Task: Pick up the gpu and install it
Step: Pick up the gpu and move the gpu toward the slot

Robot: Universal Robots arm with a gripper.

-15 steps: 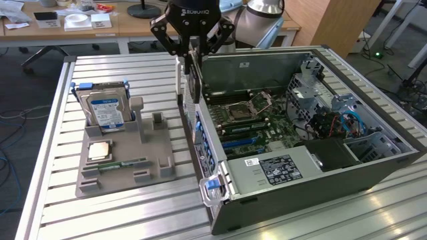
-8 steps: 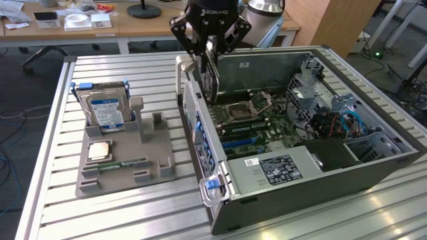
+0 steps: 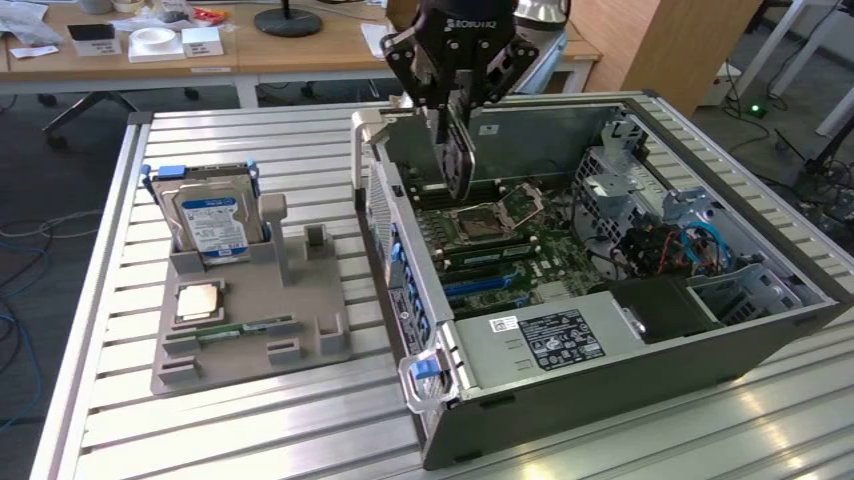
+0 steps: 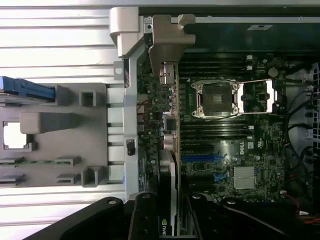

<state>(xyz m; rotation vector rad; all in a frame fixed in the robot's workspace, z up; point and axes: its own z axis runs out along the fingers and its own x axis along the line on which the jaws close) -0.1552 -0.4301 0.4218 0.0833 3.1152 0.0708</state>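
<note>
blue-labelled hard drive (image 3: 214,222) stands upright in a grey holder (image 3: 314,297) — a memory stick (image 3: 247,328) lies flat in it.

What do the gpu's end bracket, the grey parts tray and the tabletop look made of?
End bracket of the gpu: looks like bent sheet metal, dull silver. Grey parts tray: matte plastic, perhaps printed; uniform grey, blocky posts. Tabletop: probably aluminium; ribbed silver slats catching glare.

I work over a slatted aluminium table (image 3: 267,440) — two things sit straight on it: a grey parts holder (image 3: 314,310) toward the exterior view's left, and the open computer case (image 3: 627,380) just beside it.
</note>
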